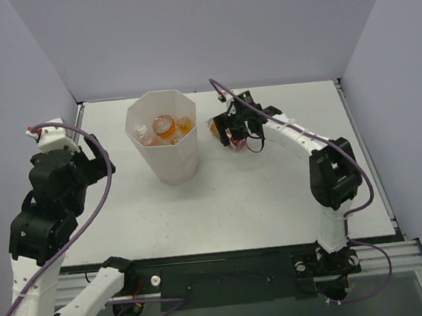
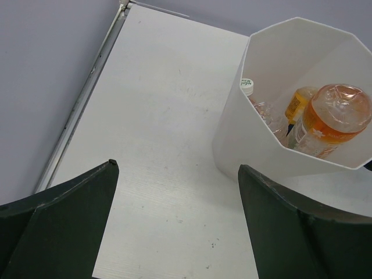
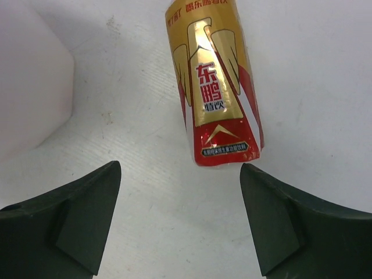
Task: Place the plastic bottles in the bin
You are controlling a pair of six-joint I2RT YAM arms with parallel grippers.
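The right gripper (image 3: pixel 180 165) stands wide, nothing between its dark fingers (image 3: pixel 75 215), low over the table (image 3: pixel 325 116). At its 12 o'clock in the wrist view a bottle (image 3: pixel 215 87), red and gold, lies flat on the table. Its near end is about level with the fingertips and between them, touching neither. At 10 o'clock a white corner of the bin (image 3: pixel 29 75) shows, apart from the bottle. From above, the bottle sits just beside the bin at the bin's 3 o'clock, and the right arm (image 1: pixel 324 169) reaches to it from 4 o'clock.

The left gripper (image 2: pixel 177 165) is spread wide too and holds nothing, with bare table under it. In its wrist view the bin stands at 2 o'clock, apart from both fingers. From above, the left arm (image 1: pixel 50 196) is folded at the table's left edge, at the bin's 9 o'clock and well apart from it.

The bin stands upright on the far middle of the table. Three bottles show inside it. At its 9 o'clock side in the left wrist view is a clear bottle (image 2: pixel 264 110) with a white cap. Toward 12 o'clock is an orange bottle (image 2: pixel 299 102) with a dark label. At 3 o'clock is a juice bottle (image 2: pixel 334 119), clear with an orange label, the highest of the three. Whether a fourth lies under them I cannot tell
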